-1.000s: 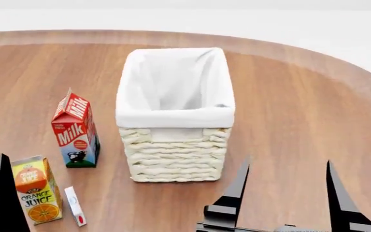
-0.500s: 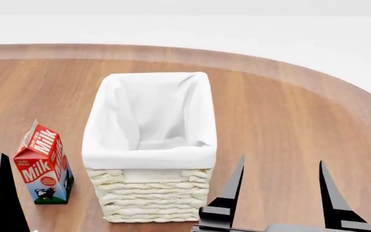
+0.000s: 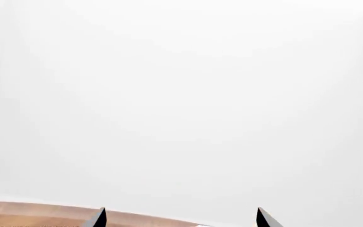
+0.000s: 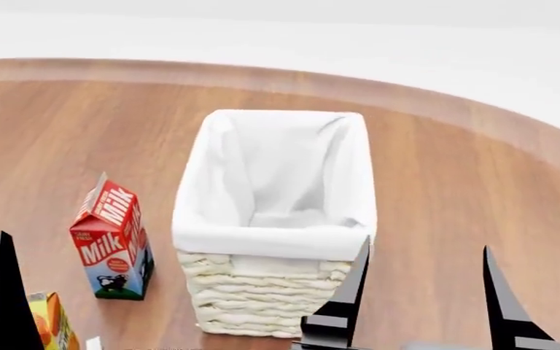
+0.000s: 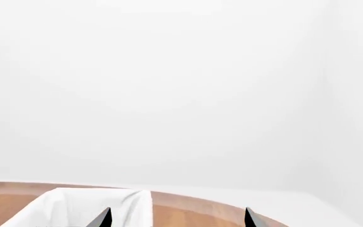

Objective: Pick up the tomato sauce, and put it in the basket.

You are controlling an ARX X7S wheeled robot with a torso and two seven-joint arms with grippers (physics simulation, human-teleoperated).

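The tomato sauce is out of view in every frame. The basket [image 4: 272, 241], cream wicker with a white cloth lining, stands mid-table and holds nothing that I can see. My right gripper [image 4: 426, 248] is open just right of the basket's near corner, its left finger overlapping that corner in the head view. The right wrist view shows the same open right gripper [image 5: 178, 211] with the basket's cloth [image 5: 74, 205] beside one finger. Only one finger [image 4: 3, 292] of the left gripper shows at the head view's lower left. In its wrist view the left gripper [image 3: 181, 213] is open and holds nothing.
A red milk carton [image 4: 113, 237] stands left of the basket. An orange juice carton [image 4: 52, 324] sits at the lower left by my left finger, with a small white item [image 4: 93, 343] beside it. The wooden table's curved far edge [image 4: 513, 124] runs behind and to the right.
The head view has swung left and a little down: basket and milk carton sit further right in frame, and the juice carton is back at the bottom left. Both grippers stay open.
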